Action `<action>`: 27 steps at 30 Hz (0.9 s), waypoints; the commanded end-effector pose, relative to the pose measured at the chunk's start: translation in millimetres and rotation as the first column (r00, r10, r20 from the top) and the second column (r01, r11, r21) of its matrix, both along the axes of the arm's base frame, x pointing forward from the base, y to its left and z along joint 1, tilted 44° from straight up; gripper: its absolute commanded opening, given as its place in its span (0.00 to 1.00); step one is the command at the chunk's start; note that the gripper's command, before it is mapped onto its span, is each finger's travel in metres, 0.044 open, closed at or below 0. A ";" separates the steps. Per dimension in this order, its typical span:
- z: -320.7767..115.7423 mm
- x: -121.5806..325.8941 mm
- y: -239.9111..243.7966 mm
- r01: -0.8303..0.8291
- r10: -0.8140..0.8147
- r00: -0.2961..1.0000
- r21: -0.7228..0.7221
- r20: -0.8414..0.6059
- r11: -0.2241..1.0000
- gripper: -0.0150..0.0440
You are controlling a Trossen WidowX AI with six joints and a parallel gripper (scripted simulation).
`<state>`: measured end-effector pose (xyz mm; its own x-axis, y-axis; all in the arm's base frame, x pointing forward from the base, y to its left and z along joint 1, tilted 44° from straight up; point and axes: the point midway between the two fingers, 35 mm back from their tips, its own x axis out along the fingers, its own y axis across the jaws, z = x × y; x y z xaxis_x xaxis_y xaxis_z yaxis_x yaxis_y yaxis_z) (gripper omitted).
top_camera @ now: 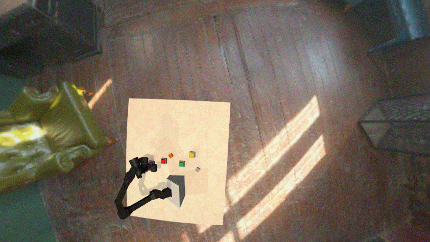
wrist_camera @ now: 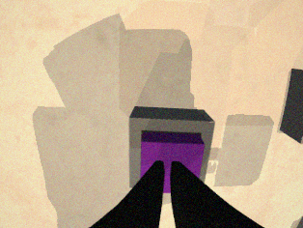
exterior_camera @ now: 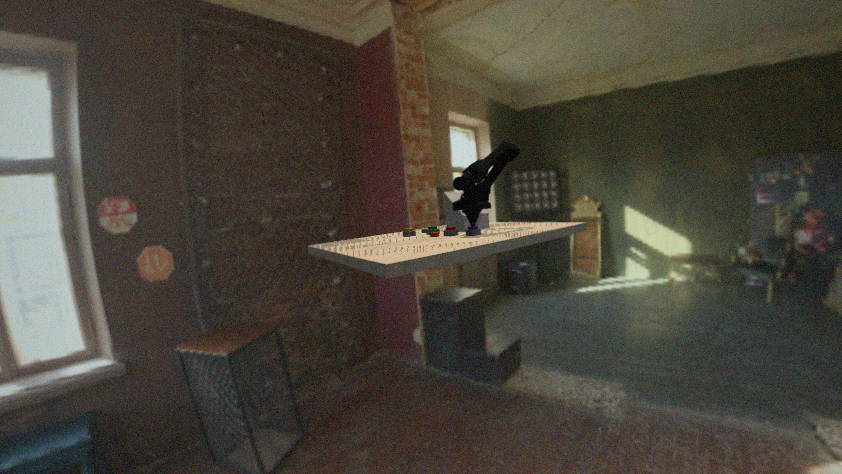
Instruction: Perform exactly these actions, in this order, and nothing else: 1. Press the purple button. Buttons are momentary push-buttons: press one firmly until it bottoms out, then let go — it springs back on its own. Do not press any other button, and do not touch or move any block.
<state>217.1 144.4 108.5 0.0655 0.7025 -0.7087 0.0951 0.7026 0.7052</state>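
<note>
We see the gripper [wrist_camera: 163, 169] with its fingers together and holding nothing, the tips over the middle of the purple button [wrist_camera: 172, 153], which sits near the left edge of the worktop [top_camera: 180, 120] in the top view. In our judgement the risk is that the tips slide onto the grey housing [wrist_camera: 171, 117] and the button never bottoms out. The wrist view shows this alignment, while the top view alone shows the red button [top_camera: 163, 161] just beside and the orange block [top_camera: 170, 155] near.
</note>
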 end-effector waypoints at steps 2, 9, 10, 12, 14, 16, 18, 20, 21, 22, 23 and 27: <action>-6.7 -0.9 3.8 0.005 -0.005 1.000 -0.005 -0.007 1.000 0.29; -6.9 -0.9 4.0 0.005 -0.005 1.000 -0.005 -0.007 1.000 0.29; -6.9 -0.9 4.0 0.005 -0.005 1.000 -0.005 -0.007 1.000 0.29; -6.9 -0.9 4.0 0.005 -0.005 1.000 -0.005 -0.007 1.000 0.29; -6.9 -0.9 4.0 0.005 -0.005 1.000 -0.005 -0.007 1.000 0.29; -6.9 -0.9 4.0 0.005 -0.005 1.000 -0.005 -0.007 1.000 0.29; -6.9 -0.9 4.0 0.005 -0.005 1.000 -0.005 -0.007 1.000 0.29; -6.9 -0.9 4.0 0.005 -0.005 1.000 -0.005 -0.007 1.000 0.29; -4.4 -0.7 3.2 0.000 0.000 1.000 0.000 -0.003 1.000 0.29; -0.8 -0.8 -0.9 0.001 -0.001 1.000 -0.002 -0.004 1.000 0.29; 5.3 -1.2 -7.6 0.003 -0.003 1.000 -0.005 -0.005 1.000 0.29; 16.7 -2.9 -19.4 0.005 -0.005 1.000 -0.007 -0.007 1.000 0.29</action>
<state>213.1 130.2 114.3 0.0551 0.6911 -0.7207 0.1167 0.7124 0.6920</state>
